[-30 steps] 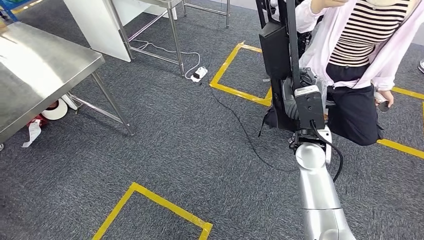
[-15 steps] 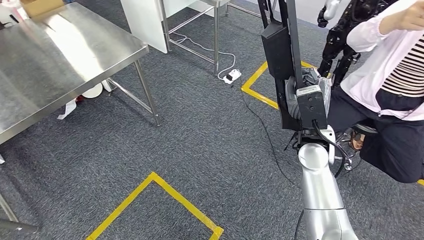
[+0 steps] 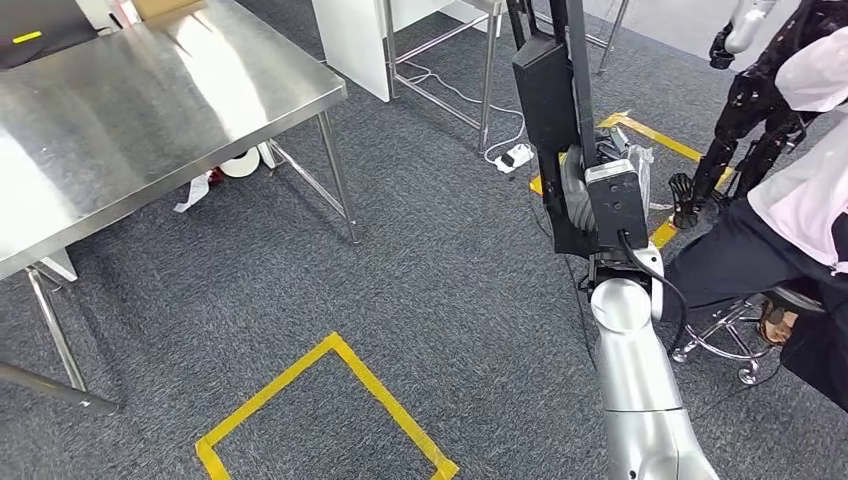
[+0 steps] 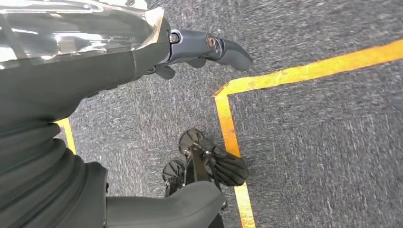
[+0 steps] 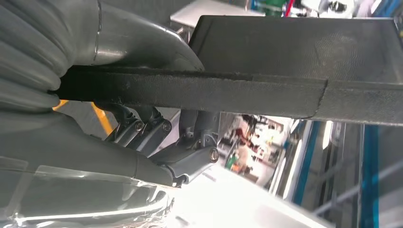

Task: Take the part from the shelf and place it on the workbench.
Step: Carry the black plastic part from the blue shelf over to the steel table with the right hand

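at the lower right of the head view the silver right arm [image 3: 640, 400] is raised, and its right hand [image 3: 600, 205] is clenched around the part [image 3: 550, 90], a long black piece carried upright toward the upper middle of the frame. in the right wrist view the fingers [image 5: 190, 164] are seen wrapped under the part's flat dark edge. the left hand [image 4: 142, 52] is seen above the carpet, released, with nothing held. the part is judged stiff and fairly heavy, with a matte surface unlikely to slip; a hold low on its thick body looks soundest. beyond, yellow tape [image 3: 340, 400] marks the floor. the steel counter [image 3: 150, 100] lies at the upper left, well apart from the part. a seated person [image 3: 790, 230] is at the right edge.
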You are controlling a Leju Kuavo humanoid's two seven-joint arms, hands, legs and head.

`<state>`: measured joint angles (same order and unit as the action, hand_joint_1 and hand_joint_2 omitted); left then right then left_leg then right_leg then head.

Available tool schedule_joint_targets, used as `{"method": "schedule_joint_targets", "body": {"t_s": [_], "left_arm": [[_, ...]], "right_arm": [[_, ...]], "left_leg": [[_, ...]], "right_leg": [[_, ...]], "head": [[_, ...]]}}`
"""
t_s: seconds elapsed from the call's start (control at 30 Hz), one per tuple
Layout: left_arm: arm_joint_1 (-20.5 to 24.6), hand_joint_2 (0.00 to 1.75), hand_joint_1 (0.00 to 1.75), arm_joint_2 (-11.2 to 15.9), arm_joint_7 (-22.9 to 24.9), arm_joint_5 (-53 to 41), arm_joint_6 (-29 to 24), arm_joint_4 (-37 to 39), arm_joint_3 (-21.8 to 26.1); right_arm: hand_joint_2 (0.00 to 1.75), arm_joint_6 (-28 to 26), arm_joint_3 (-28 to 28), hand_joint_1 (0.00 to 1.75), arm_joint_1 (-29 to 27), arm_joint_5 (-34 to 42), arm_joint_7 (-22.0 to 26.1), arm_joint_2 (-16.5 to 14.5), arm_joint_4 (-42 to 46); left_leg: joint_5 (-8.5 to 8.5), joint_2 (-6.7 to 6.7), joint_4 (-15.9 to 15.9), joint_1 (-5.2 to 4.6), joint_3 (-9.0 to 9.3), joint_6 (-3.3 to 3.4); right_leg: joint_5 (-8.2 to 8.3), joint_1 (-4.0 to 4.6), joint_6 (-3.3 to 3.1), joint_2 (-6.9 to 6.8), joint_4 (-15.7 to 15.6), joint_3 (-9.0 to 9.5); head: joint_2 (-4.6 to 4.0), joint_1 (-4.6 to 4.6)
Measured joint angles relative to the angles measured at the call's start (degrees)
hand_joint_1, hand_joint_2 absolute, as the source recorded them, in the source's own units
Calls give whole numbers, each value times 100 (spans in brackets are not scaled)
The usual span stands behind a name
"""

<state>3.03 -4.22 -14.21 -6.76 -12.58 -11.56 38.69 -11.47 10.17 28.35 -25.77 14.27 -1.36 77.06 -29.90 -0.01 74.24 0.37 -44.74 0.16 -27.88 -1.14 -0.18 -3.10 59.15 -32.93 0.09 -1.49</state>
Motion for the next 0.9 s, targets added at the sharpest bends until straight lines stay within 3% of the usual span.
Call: {"method": "schedule_joint_targets", "body": {"t_s": [0.03, 0.1, 0.17, 0.23, 0.27, 0.33, 0.37, 0.43, 0.47, 0.5, 0.53, 0.6, 0.67, 0.73, 0.77, 0.83, 0.9], "left_arm": [[-3, 175, 0, -1, -17, -1, 21, -1, 2], [9, 175, 0, 7, -45, -2, 47, -4, 4], [26, 175, 0, 14, -68, -18, 60, -8, 5], [27, 175, 0, 22, -97, -41, 79, -9, 7], [20, 175, 0, 22, -126, -33, 106, -10, 14], [29, 175, 0, 16, -259, 6, 235, -13, 40], [45, 175, 0, 12, -365, 19, 341, -16, 53], [90, 175, 0, 12, -594, 10, 590, -25, 61], [109, 175, 0, 8, -675, 2, 690, -28, 61], [128, 175, 0, 3, -723, -6, 753, -30, 61], [146, 175, 0, -2, -741, -12, 780, -31, 61], [180, 175, 0, -8, -753, -19, 793, -32, 61], [195, 175, 0, -5, -771, -36, 831, -36, 61], [203, 175, 0, -6, -784, -88, 946, -38, 60], [214, 175, 0, -13, -775, -126, 1031, -39, 57], [294, 175, 0, -36, -725, -212, 1209, -43, 44], [419, 175, 0, -73, -654, -307, 1340, -44, 5]], "right_arm": [[175, 5, 18, 175, 15, -17, -30, -1, 1], [175, 8, 36, 175, 60, -42, -64, 0, 5], [175, 8, 48, 175, 103, -75, -90, 4, 12], [175, 10, 75, 175, 129, -137, -157, 6, 21], [175, 14, 92, 175, 147, -183, -208, 15, 30], [175, 41, 125, 175, 217, -322, -341, 60, 54], [175, 77, 140, 175, 269, -414, -431, 111, 61], [175, 198, 172, 175, 398, -645, -659, 238, 67], [175, 268, 189, 175, 472, -754, -771, 298, 67], [175, 319, 206, 175, 549, -840, -857, 345, 67], [175, 352, 221, 175, 625, -891, -914, 381, 68], [175, 383, 255, 175, 764, -927, -967, 433, 72], [175, 406, 292, 175, 857, -993, -990, 467, 76], [175, 450, 352, 175, 943, -1185, -1065, 495, 78], [175, 496, 393, 175, 1018, -1313, -1130, 512, 77], [175, 622, 479, 175, 1255, -1545, -1259, 572, 62], [175, 742, 560, 175, 1546, -1713, -1357, 658, 16]], "left_leg": [[201, 51, -351, -6, 173, 28], [499, 347, -1147, -68, 584, 115], [560, 509, -1505, -139, 761, 181], [573, 354, -1551, -143, 776, 224], [595, 281, -1596, -131, 807, 249], [647, 139, -1682, -86, 879, 307], [656, 61, -1696, -78, 890, 321], [660, -131, -1695, -66, 893, 339], [658, -236, -1691, -63, 897, 339], [655, -333, -1683, -56, 902, 333], [646, -420, -1668, -45, 907, 320], [606, -581, -1604, -26, 894, 257], [580, -698, -1559, -24, 854, 182], [594, -780, -1567, -21, 822, 128], [580, -730, -1546, -26, 801, 103], [401, -425, -1234, -36, 641, 47], [72, -99, -521, -23, 281, -6]], "right_leg": [[-16, 9, -1, -67, -1, 20], [-54, 42, 22, -189, -7, 63], [-88, 72, 69, -309, -23, 95], [-117, 98, 122, -427, -51, 123], [-143, 99, 146, -381, -28, 127], [-299, 95, 146, -66, 291, -9], [-437, 70, 125, 125, 639, -176], [-683, 49, 119, 278, 1394, -597], [-695, 37, 154, 293, 1564, -725], [-603, 25, 210, 299, 1497, -738], [-429, 8, 274, 320, 1207, -638], [-50, -38, 374, 474, 403, -311], [119, -42, 333, 558, 3, -128], [133, -30, 222, 465, -7, -113], [140, -40, 182, 424, -15, -112], [149, -66, 107, 327, -30, -101], [134, -43, 57, 211, -29, -91]], "head": [[0, 0], [0, 4], [0, 11], [0, 14], [-1, 20], [-1, 32], [-1, 44], [0, 66], [0, 70], [0, 71], [0, 72], [0, 82], [0, 84], [0, 75], [0, 69], [0, 21], [0, -30]]}}
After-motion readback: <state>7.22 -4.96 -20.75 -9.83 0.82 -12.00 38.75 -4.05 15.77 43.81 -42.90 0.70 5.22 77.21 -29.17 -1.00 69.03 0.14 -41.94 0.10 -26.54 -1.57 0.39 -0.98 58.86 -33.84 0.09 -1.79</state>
